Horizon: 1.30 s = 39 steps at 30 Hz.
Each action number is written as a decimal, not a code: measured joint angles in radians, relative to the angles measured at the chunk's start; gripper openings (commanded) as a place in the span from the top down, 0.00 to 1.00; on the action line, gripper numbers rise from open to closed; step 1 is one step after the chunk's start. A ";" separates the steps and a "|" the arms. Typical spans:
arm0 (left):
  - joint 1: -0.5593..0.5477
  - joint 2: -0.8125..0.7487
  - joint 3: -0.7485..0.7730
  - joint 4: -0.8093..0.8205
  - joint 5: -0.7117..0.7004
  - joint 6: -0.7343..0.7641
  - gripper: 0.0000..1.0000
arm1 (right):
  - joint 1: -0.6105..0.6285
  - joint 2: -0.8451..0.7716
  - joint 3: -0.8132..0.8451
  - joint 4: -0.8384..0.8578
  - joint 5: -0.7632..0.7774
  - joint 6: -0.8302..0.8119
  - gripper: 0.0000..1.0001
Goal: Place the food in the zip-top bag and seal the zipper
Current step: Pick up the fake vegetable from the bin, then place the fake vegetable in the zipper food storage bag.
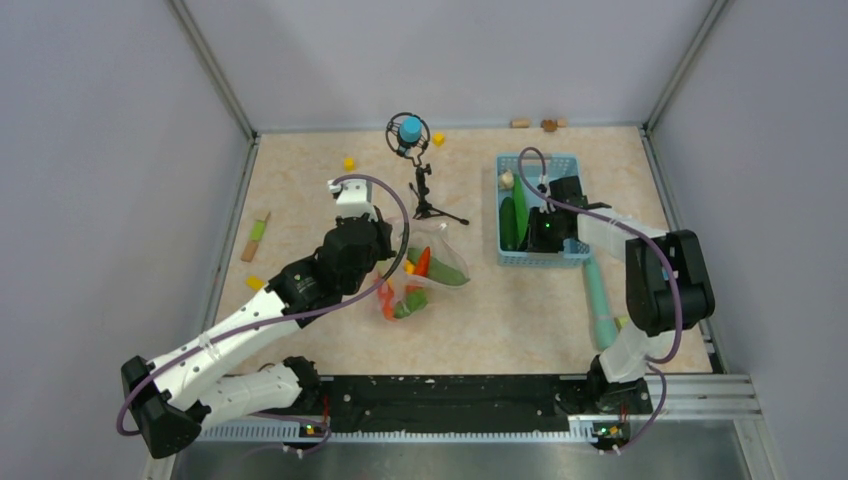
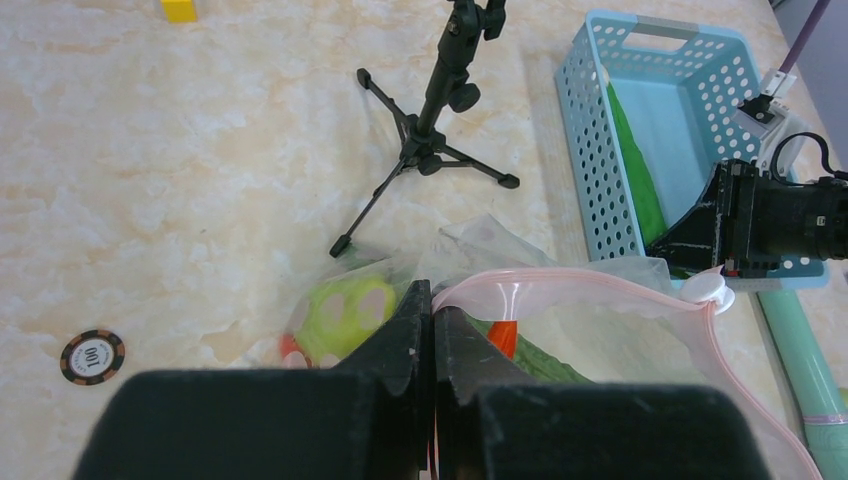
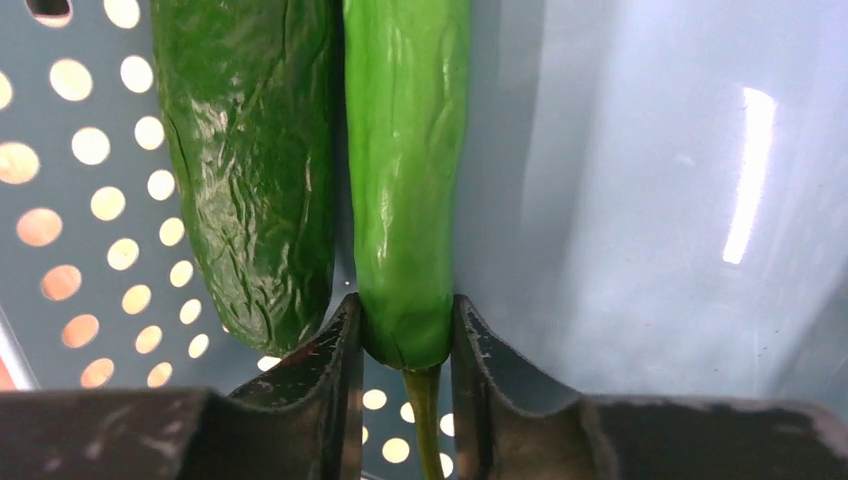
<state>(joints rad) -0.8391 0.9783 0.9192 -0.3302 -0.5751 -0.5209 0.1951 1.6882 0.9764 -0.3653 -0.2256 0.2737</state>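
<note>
Left gripper (image 2: 432, 300): jaws pressed together, pinching zipper (image 2: 590, 277) of zip-top bag (image 2: 600, 330), lower centre;
Right gripper (image 3: 405, 330): jaws hugging tip of paler cucumber (image 3: 405, 180) inside basket (image 3: 620, 200).

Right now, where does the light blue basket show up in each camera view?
Top external: the blue basket sits right of centre, toward the far side of the table.
Left wrist: the basket is at upper right, seen from outside.
Right wrist: the basket fills the frame, its perforated wall at left.
Shared landmark: the green cucumbers lying inside it.
</note>
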 measured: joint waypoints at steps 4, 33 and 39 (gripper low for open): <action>0.000 0.000 0.000 0.000 0.006 -0.002 1.00 | 0.000 0.000 0.000 0.001 0.001 0.011 0.97; 0.037 0.029 0.108 -0.014 -0.179 0.224 1.00 | 0.000 -0.769 -0.120 -0.132 -0.531 0.069 1.00; 0.119 0.089 0.182 -0.021 -0.234 0.323 1.00 | 0.019 -0.806 -0.169 -0.108 -0.776 0.114 1.00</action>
<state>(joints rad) -0.7197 1.0668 1.1015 -0.3508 -0.8093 -0.1978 0.2146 0.8822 0.8078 -0.4728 -1.0016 0.3874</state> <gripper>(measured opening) 0.023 0.273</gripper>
